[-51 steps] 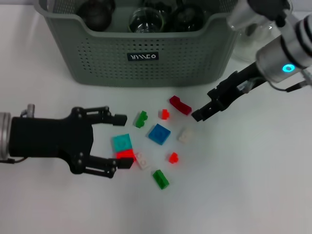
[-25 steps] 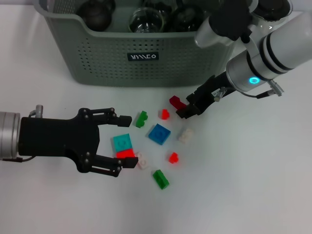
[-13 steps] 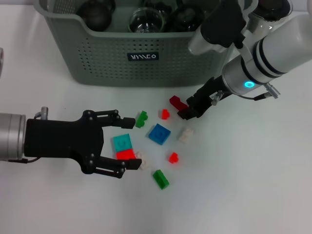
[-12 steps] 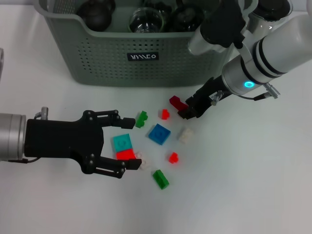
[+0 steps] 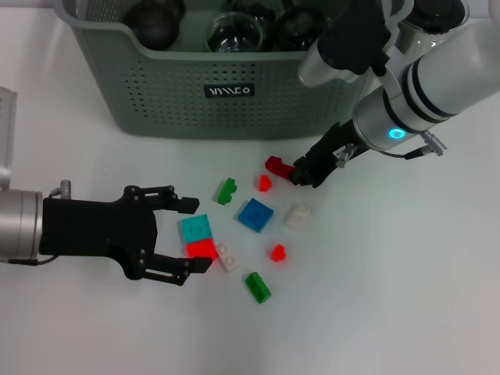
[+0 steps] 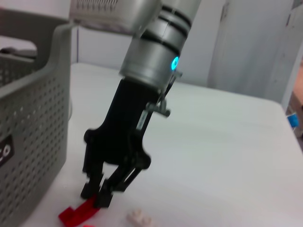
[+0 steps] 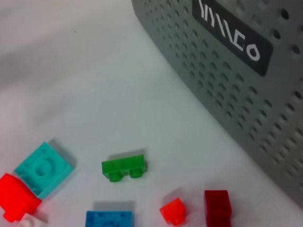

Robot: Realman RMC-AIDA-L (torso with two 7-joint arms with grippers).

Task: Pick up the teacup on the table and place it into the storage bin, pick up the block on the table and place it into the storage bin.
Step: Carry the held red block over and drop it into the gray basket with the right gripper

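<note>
Several small blocks lie scattered on the white table in front of the storage bin (image 5: 156, 86), a grey-green perforated basket. My right gripper (image 5: 298, 174) is shut on one end of a dark red block (image 5: 273, 165). The left wrist view shows the same right gripper (image 6: 94, 197) pinching that dark red block (image 6: 75, 213) low over the table. My left gripper (image 5: 197, 235) hovers open around a teal block (image 5: 196, 228) and a red block (image 5: 201, 248), holding nothing. No teacup shows on the table. Dark rounded vessels (image 5: 148, 19) and a clear glass one (image 5: 233, 31) sit in the bin.
Near the grippers lie a green block (image 5: 226, 190), a small red one (image 5: 264, 183), a blue one (image 5: 255, 214), two white ones (image 5: 297, 214) and another green one (image 5: 257, 287). The bin wall (image 7: 246, 94) stands just behind the blocks.
My right gripper has come down and left onto the dark red block and shut on it, and the block has shifted slightly left. My left gripper came down a little.
</note>
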